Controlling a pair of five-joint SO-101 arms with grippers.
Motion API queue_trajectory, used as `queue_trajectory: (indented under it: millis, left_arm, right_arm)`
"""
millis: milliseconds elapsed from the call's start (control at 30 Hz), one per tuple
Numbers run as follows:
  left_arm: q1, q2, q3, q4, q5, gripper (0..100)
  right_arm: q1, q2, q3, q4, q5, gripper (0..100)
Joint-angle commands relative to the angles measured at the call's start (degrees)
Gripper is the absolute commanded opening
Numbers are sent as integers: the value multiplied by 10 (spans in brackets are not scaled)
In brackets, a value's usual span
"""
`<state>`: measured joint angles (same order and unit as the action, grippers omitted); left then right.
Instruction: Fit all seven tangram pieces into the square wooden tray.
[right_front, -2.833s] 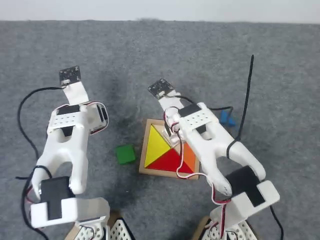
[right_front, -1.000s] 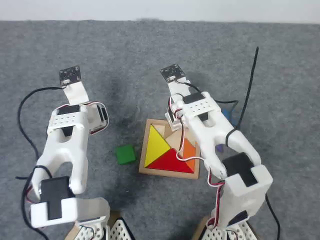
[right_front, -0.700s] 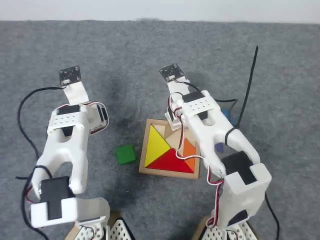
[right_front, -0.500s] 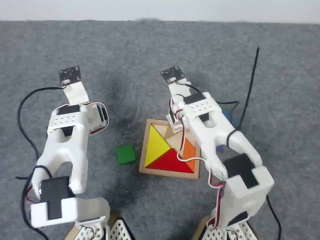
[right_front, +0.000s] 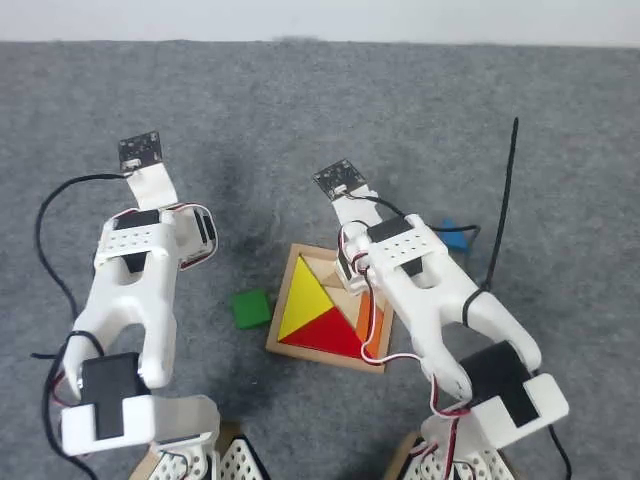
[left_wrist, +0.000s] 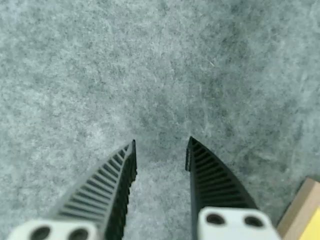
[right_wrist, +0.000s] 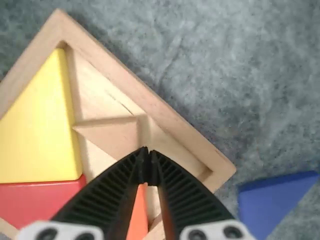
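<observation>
Trouble is most likely to start at the right gripper (right_wrist: 148, 150), whose jaws are clenched on nothing, with their tips low over the tray (right_wrist: 150, 107) at the corner of a plain wooden triangle (right_wrist: 112, 135). The orange piece (right_wrist: 137, 216) lies under them, next to the red triangle (right_wrist: 35, 202), and the yellow triangle (right_wrist: 40, 125) fills the side beyond. If the tips press down or sideways to nudge the wooden triangle home, the push may go into the tray instead. The tray is light and sits loose on the desk, so it would probably slide or turn rather than let the piece seat. A hard shove could also tip the wooden triangle up onto its neighbour or wedge it askew, blocking the bare floor around it.

The blue triangle (right_wrist: 275, 197) lies on the desk just off the tray's corner, so a sliding tray could knock it. The green piece (right_front: 250, 308) sits on the desk on the tray's other side, near it but apart.

The left gripper (left_wrist: 161, 145) hangs over bare desk with its jaws released, well short of bracing the tray.
</observation>
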<state>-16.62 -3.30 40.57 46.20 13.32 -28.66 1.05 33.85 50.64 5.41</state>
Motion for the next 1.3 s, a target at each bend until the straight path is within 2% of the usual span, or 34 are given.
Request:
queue_trajectory:
  millis: [0,267,400,633,933,1267]
  left_arm:
    - [4,-4,-3,-14,3,152]
    - [4,-4,-4,-14,3,152]
    - [4,-4,-4,-14,3,152]
    - [4,-4,-2,-14,3,152]
    - [4,-4,-1,-14,3,152]
    - [4,-4,-1,-14,3,152]
  right_arm:
    - [-1,-39,-12,-6,11,7]
    - [-3,-108,-11,36,11,7]
    - [-37,-137,29,35,11,7]
    - [-46,-85,38,23,22,7]
    - [8,17,-20,11,52,7]
    - [31,36,-83,15,53,7]
